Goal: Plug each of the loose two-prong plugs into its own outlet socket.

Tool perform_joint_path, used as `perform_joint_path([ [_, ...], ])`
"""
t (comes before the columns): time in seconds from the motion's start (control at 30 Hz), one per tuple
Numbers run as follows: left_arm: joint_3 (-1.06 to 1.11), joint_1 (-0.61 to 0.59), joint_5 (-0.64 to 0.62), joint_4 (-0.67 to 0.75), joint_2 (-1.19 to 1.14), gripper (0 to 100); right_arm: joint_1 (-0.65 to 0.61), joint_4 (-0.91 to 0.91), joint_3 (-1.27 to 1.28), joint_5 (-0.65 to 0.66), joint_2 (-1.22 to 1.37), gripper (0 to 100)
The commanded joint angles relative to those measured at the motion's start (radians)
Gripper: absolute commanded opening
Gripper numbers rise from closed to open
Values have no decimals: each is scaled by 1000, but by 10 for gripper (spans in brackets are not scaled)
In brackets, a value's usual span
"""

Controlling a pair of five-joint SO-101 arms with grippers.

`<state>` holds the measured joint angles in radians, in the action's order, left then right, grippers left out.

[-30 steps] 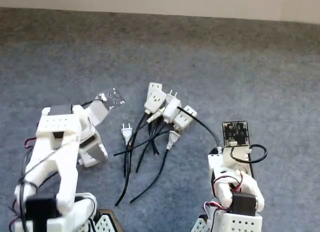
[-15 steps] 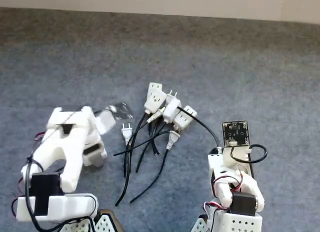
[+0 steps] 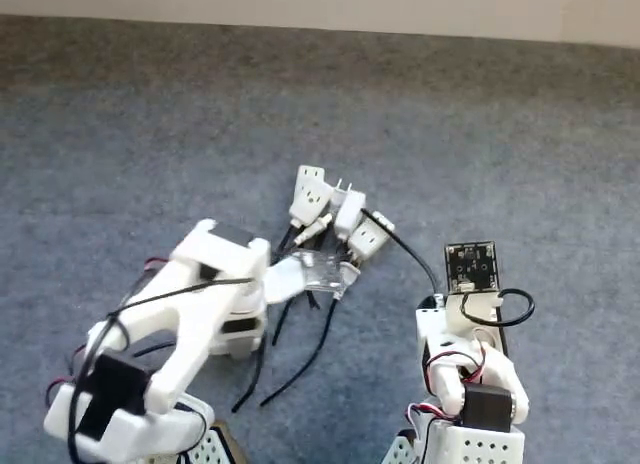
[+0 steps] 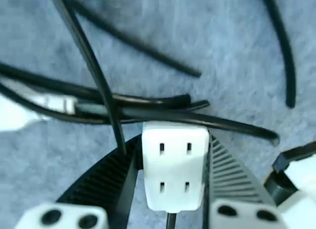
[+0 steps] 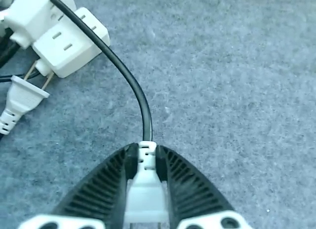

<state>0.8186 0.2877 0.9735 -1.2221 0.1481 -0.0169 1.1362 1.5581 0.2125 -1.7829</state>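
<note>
**Jaws full on both arms**

The left jaws are closed on the sides of a white socket block [image 4: 175, 165], its slotted face showing, above a tangle of black cords [image 4: 158, 113] in the middle of the carpet [image 3: 520, 134]. The right jaws, at the near right, pinch a white plug [image 5: 143, 189]. Its cord [image 5: 139, 98] runs far and left to other socket blocks [image 5: 74, 44]. A loose plug [image 5: 22, 98] lies just beside them, prongs toward the blocks.
</note>
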Motion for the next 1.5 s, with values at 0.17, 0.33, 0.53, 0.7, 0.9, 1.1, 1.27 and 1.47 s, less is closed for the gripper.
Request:
perform_joint_path([
  [0.17,-544,162,-170,-48,-486,165,-13,5,-7,14,-10,6],
  [0.33,-984,156,-178,-207,-763,165,-13,5,-7,14,-10,6],
  [0.53,-1474,162,-203,-397,-931,165,-13,5,-7,14,-10,6],
  [0.7,-1753,147,-206,-466,-1070,165,-13,5,-7,23,-10,6],
  [0.9,-1879,93,-210,-546,-1125,159,-13,-1,22,34,-10,6],
  [1.1,-1626,-47,-187,-548,-1015,136,-13,-1,27,34,-10,6],
  [1.27,-1303,-168,-48,-546,-776,159,-13,2,25,35,-10,6],
  [1.47,-779,-205,83,-456,-357,155,-13,7,25,63,-10,6],
])
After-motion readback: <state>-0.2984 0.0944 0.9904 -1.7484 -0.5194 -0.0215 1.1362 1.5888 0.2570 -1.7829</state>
